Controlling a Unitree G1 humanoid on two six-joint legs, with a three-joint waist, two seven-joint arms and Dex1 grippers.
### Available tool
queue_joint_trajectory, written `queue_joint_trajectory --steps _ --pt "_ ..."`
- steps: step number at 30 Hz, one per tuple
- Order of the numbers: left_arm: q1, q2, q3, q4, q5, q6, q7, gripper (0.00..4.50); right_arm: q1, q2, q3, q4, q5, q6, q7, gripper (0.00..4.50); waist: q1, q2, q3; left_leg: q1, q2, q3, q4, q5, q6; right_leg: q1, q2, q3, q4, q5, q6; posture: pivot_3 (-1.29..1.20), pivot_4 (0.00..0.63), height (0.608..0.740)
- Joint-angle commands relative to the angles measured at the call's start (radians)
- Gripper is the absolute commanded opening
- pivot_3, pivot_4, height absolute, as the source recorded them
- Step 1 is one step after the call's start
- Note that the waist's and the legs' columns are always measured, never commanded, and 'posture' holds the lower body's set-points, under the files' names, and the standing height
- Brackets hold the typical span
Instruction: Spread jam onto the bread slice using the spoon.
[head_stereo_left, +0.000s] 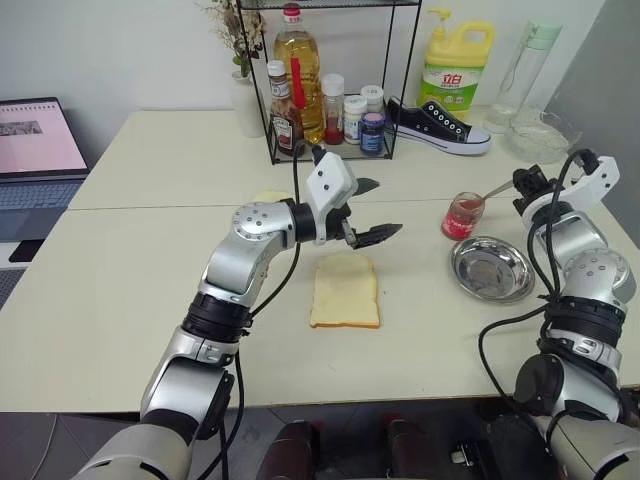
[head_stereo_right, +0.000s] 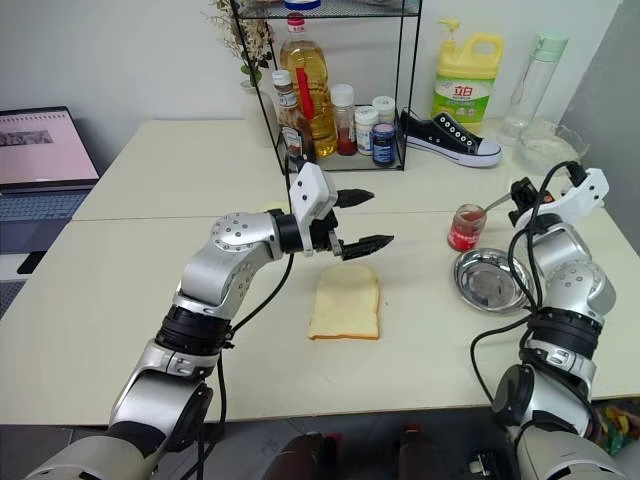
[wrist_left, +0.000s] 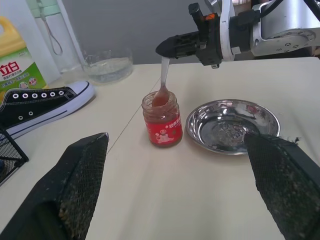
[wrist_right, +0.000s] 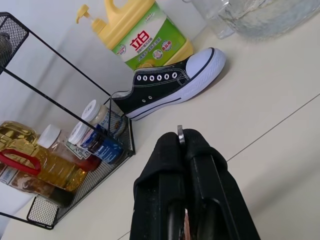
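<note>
Right pincer (wrist_left: 167, 48) clamped on the spoon (wrist_left: 162, 85) in the jam (wrist_left: 162, 118); left pincer (head_stereo_left: 368, 211) agape, empty.

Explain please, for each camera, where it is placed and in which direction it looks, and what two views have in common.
Left eye and right eye views: on the head, looking forward and down over both arms at the bread slice, the plate and the jam jar.
Left wrist view: along the open left tool toward the jam jar, with the right tool shut on the spoon dipped in it.
Right wrist view: along the right tool toward the sneaker and the wire rack.
Shared: both wrist views show the sneaker and the detergent bottle.
</note>
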Motion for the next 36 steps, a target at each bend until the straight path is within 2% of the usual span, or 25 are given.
queue_joint_trajectory --steps 1,10,16,24,27,36 --pt "-0.023 -0.001 0.01 -0.015 -0.002 -0.027 -0.011 4.5 -0.025 -0.024 -0.025 -0.061 0.031 -0.017 -0.005 0.03 0.0 0.0 0.0 0.0 0.0 0.0 0.0 0.0 0.0 0.0 0.0 0.0 0.0 0.0 0.0 0.0 0.15 0.74" --pt "-0.026 0.005 0.009 -0.009 -0.01 -0.023 -0.047 4.5 -0.027 -0.023 -0.059 -0.074 0.08 -0.015 -0.036 0.03 0.0 0.0 0.0 0.0 0.0 0.0 0.0 0.0 0.0 0.0 0.0 0.0 0.0 0.0 0.0 0.0 0.15 0.74" --pt "-0.031 0.01 0.018 0.0 -0.015 -0.025 -0.07 4.5 -0.047 0.002 -0.145 -0.097 0.204 -0.014 -0.105 0.03 0.0 0.0 0.0 0.0 0.0 0.0 0.0 0.0 0.0 0.0 0.0 0.0 0.0 0.0 0.0 0.0 0.15 0.74" --pt "-0.002 0.061 0.045 -0.037 -0.049 -0.003 -0.111 4.5 -0.084 0.058 -0.15 -0.208 0.375 0.019 -0.221 0.03 -0.003 0.001 0.0 0.0 0.001 0.0 -0.001 0.0 0.0 0.0 0.0 0.0 0.0 0.0 0.0 0.0 0.15 0.74" --pt "0.042 0.116 0.074 -0.095 -0.085 0.037 -0.136 4.5 -0.085 0.079 -0.103 -0.28 0.428 0.051 -0.254 0.03 -0.005 0.001 0.001 0.0 0.001 0.0 -0.001 0.0 0.0 -0.001 0.0 0.0 0.0 0.0 0.0 0.0 0.15 0.74" --pt "0.304 0.332 0.196 -0.346 -0.187 0.185 -0.152 4.5 0.05 0.123 0.176 -0.551 0.523 0.233 -0.231 0.03 -0.005 0.002 0.001 0.0 0.002 -0.001 -0.002 0.0 0.0 -0.001 0.0 0.001 0.0 0.0 0.0 0.0 0.15 0.74"
